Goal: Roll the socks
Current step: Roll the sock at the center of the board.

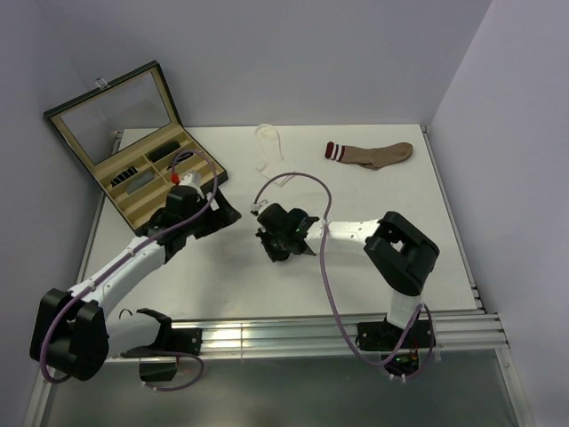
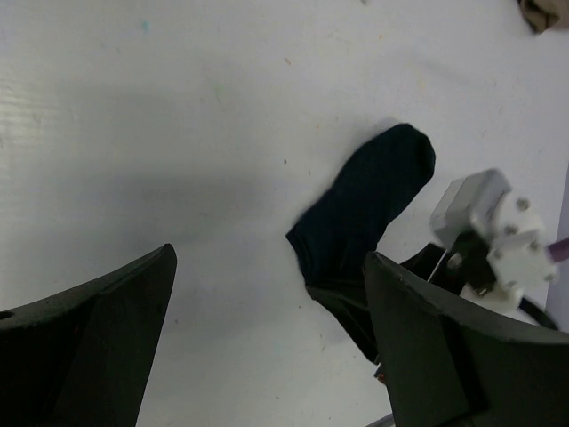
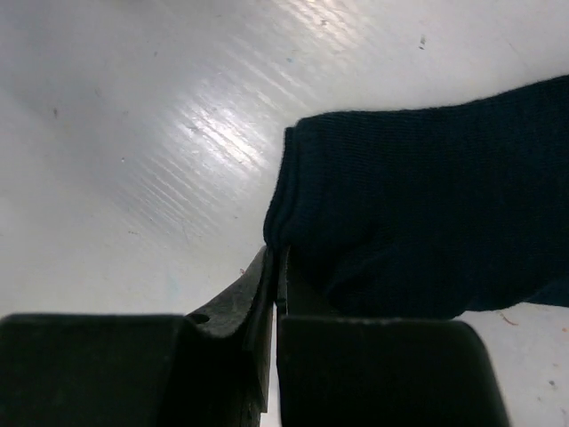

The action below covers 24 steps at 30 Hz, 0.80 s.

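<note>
Pinching one edge of the navy sock [image 3: 427, 205] in the right gripper [image 3: 274, 267], pressing both fingers [image 3: 382, 374] together on the fabric, low against the white table [image 3: 133, 133]. Leaving the rest of that sock stretching flat ahead of the fingertips and off to their right.

Holding the left gripper [image 2: 269, 267] spread wide well above the table, gripping nothing. Facing the same navy sock there, ahead of the gap and over toward its right finger [image 2: 444, 356]. Showing the sock's rounded end pointing away from the left gripper and its near end disappearing under the right gripper's body, just beside that finger.

From above, hiding the navy sock almost wholly beneath the right gripper, sitting near the left gripper at mid-table but apart from it.

Showing, farther out beyond both grippers, a white sock [image 1: 269, 147] lying loosely bent near the table's far edge. Showing also a tan sock [image 1: 378, 154] with a red-and-white striped cuff, flat, well to the right of the white one. Showing, beyond and left of the left gripper, a dark case [image 1: 124, 197] standing open, its glass lid tilted up.
</note>
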{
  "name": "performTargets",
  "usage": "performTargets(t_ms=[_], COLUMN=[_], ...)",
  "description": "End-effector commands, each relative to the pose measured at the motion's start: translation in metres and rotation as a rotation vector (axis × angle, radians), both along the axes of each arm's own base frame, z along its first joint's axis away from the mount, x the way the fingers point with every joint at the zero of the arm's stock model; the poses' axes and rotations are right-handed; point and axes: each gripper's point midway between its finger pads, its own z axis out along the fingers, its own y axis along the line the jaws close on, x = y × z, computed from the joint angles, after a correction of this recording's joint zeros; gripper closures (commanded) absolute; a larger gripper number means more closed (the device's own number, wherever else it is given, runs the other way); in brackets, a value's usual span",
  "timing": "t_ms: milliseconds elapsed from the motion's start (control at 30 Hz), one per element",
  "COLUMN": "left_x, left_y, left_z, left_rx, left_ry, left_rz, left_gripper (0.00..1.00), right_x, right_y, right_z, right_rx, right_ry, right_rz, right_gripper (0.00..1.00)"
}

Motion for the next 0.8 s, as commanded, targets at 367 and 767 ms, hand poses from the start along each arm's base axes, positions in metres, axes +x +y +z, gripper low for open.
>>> performTargets(t_ms=[367,767], left_x=[-0.001,-0.009], left_y=[-0.065,-0.098], left_z=[-0.046,-0.077], left_rx=[-0.086,-0.099], left_ry=[0.113,0.227], left_rz=[-0.018,-0.057], left_gripper=[0.13,0.2], right_x=[0.004,0.013], right_y=[-0.008,-0.016], right_z=[0.017,0.019], right_rx=[0.623,0.628], right_ry=[0.463,0.447], right_rz=[-0.118,-0.123], right_gripper=[1.0,1.0])
